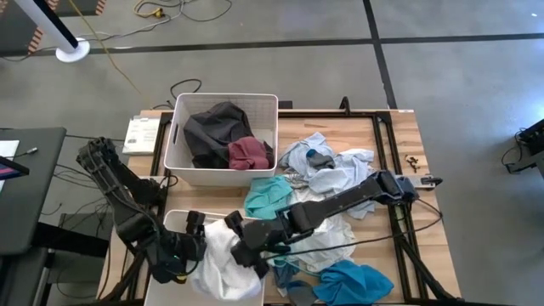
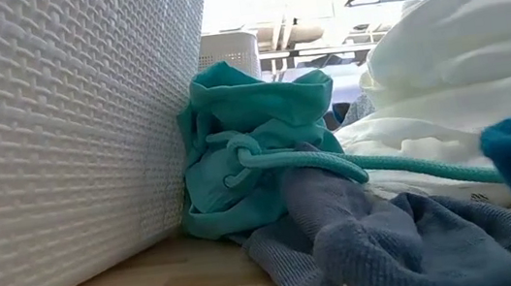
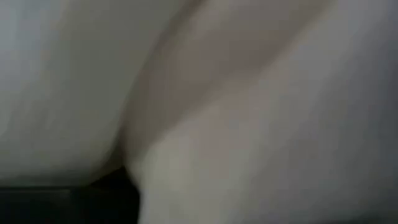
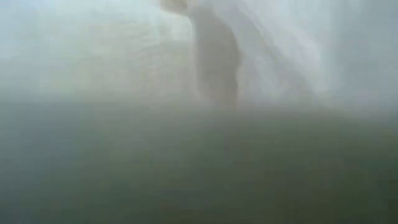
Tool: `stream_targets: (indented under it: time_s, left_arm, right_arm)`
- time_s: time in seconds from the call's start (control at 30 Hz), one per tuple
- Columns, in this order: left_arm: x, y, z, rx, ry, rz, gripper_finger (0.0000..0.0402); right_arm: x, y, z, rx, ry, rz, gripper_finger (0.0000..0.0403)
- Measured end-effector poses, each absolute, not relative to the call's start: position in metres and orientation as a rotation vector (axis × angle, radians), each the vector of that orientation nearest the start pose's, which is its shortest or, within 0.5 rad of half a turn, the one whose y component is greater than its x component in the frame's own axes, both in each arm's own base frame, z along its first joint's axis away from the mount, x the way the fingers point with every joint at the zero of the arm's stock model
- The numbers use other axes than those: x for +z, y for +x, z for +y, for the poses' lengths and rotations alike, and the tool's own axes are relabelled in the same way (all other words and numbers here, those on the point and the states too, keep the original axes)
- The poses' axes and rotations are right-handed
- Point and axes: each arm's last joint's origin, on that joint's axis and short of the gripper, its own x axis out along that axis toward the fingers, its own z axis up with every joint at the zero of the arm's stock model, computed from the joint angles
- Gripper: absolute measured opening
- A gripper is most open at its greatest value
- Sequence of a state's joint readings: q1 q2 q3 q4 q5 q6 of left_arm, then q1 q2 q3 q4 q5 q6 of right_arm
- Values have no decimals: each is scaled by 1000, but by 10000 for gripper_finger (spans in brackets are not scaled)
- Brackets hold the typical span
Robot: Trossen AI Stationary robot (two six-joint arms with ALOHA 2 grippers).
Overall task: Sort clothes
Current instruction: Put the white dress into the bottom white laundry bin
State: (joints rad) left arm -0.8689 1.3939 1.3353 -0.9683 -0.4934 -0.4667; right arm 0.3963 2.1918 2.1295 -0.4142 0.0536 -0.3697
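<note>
A white garment (image 1: 223, 263) hangs between my two grippers above the near white bin (image 1: 174, 219). My left gripper (image 1: 192, 240) is at the garment's left side, over the bin. My right gripper (image 1: 244, 245) is at its right side. Both wrist views are filled with white cloth (image 3: 261, 124) (image 4: 124, 50). The far white bin (image 1: 178, 153) holds a dark grey garment (image 1: 212, 127) and a maroon one (image 1: 248, 153). On the table lie a teal garment (image 1: 270, 195) (image 2: 254, 133), pale garments (image 1: 327, 170) and a bright blue one (image 1: 353, 280).
The loose pile covers the table's middle and near right, under my right arm (image 1: 348, 200). In the low view a blue-grey cloth (image 2: 374, 236) and a teal cord (image 2: 356, 165) lie beside the bin wall (image 2: 60, 138). Bare wood (image 1: 399, 144) shows at the far right.
</note>
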Motion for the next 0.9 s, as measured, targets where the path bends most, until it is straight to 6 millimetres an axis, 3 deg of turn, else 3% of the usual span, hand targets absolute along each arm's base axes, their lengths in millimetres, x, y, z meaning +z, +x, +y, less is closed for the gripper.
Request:
stream_targets:
  time_s: [0.23, 0.9]
  left_arm:
    - [329, 188, -193, -120, 201, 853, 250]
    - [327, 204, -169, 50, 140, 885, 250]
  right_arm:
    - [333, 452, 210, 394, -524, 480, 220]
    - [357, 431, 246, 501, -573, 371, 228]
